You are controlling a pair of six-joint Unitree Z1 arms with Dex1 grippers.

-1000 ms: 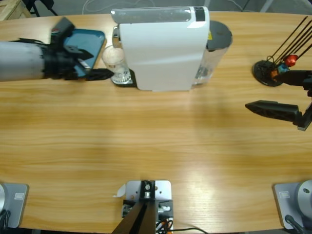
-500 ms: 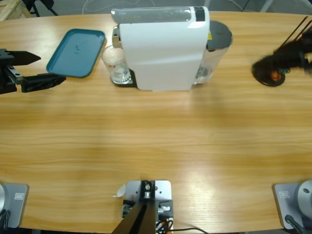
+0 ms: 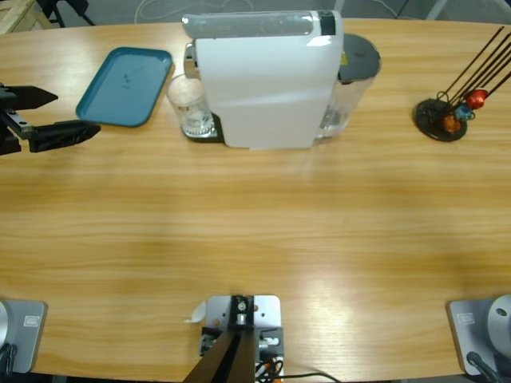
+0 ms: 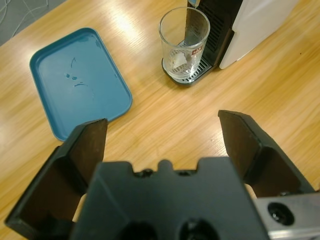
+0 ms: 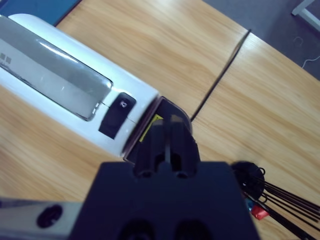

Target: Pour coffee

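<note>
High view first: the white coffee machine (image 3: 267,80) stands at the far side of the wooden table (image 3: 255,239), and a clear glass (image 3: 188,104) sits on its black drip tray (image 3: 209,132) at the machine's left end. Just beside the glass, further left, lies a teal tray (image 3: 126,86), flat on the table. Over at the left edge, the left gripper (image 3: 57,116) pokes into view, well apart from the glass, its 2 black jaws spread wide with nothing between them.

Left wrist view confirms it: both jaws stand far apart at the bottom of the picture, bare tabletop showing between them. Ahead sits the glass (image 4: 184,44), upright on the drip tray (image 4: 187,75), with no coffee in it. The teal tray (image 4: 79,80) lies to its left, a few small dark specks on its surface.

Right wrist view now: the right gripper (image 5: 169,131) looks down from above the machine (image 5: 65,92), seeing its grey top panel and a black button. The 2 jaws are pressed together, nothing between them. Near the bottom right is a black wire capsule stand (image 5: 260,185) with a red capsule (image 5: 257,211). In the high view that stand (image 3: 447,116) sits at the table's right end, well apart from the machine.
</note>
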